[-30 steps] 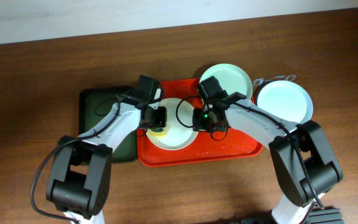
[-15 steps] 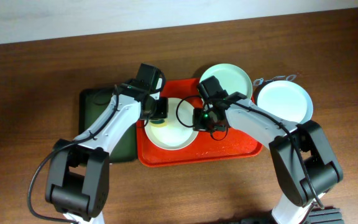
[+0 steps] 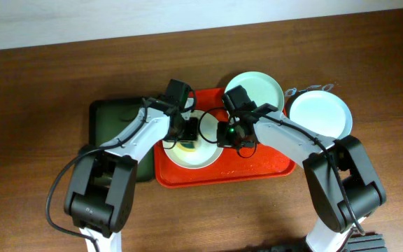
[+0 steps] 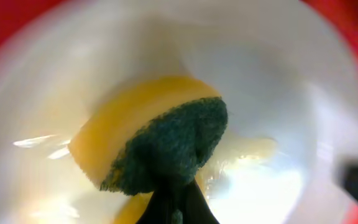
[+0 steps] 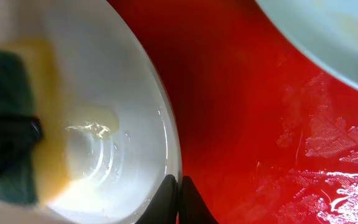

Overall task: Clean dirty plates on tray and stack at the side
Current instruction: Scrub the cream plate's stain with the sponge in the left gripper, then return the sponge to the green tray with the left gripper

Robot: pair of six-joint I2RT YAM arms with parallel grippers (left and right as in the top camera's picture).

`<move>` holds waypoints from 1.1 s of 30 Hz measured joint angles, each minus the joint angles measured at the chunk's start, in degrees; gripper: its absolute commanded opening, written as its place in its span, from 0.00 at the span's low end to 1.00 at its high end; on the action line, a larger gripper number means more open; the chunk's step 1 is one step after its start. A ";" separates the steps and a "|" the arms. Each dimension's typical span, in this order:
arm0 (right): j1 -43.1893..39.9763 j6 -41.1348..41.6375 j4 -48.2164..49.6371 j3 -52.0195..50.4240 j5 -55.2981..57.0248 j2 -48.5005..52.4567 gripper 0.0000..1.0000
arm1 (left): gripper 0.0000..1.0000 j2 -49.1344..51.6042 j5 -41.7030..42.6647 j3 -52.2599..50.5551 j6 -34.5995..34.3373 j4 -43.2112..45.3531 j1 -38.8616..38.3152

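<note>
down on the red tray, the left gripper is pinched tight on a sponge, dark green scrub side facing the wrist camera, yellow foam pressed into the hollow of the white plate, and a pale yellow wet film sits just beside the sponge. across from it, the right gripper is clamped narrow on that same plate's rim, on the side toward the tray's middle. the plate lies in the left half of the tray. a second plate overhangs the tray's far right corner, and a third plate lies on the table just right of it, off the tray. a dark green tray sits along the red one's left edge
</note>
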 measured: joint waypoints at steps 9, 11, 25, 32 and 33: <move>0.02 -0.28 0.09 0.00 -0.24 0.00 0.40 | 0.00 -13.57 -8.66 1.40 1.20 -9.66 4.57; 0.02 -0.22 0.04 0.00 -0.24 0.00 0.40 | 0.00 -14.08 -14.08 1.46 1.90 -12.35 7.17; 0.02 -0.20 0.26 0.00 0.02 0.09 0.40 | 0.33 -3.32 -23.19 -0.98 4.59 -11.41 18.14; 0.02 -0.28 0.90 0.00 0.00 1.64 0.04 | 0.70 -3.17 -23.63 -1.01 5.25 -11.76 19.54; 0.02 0.00 0.87 0.00 0.04 1.68 0.04 | 0.71 -3.21 -23.61 -0.74 5.25 -12.55 19.54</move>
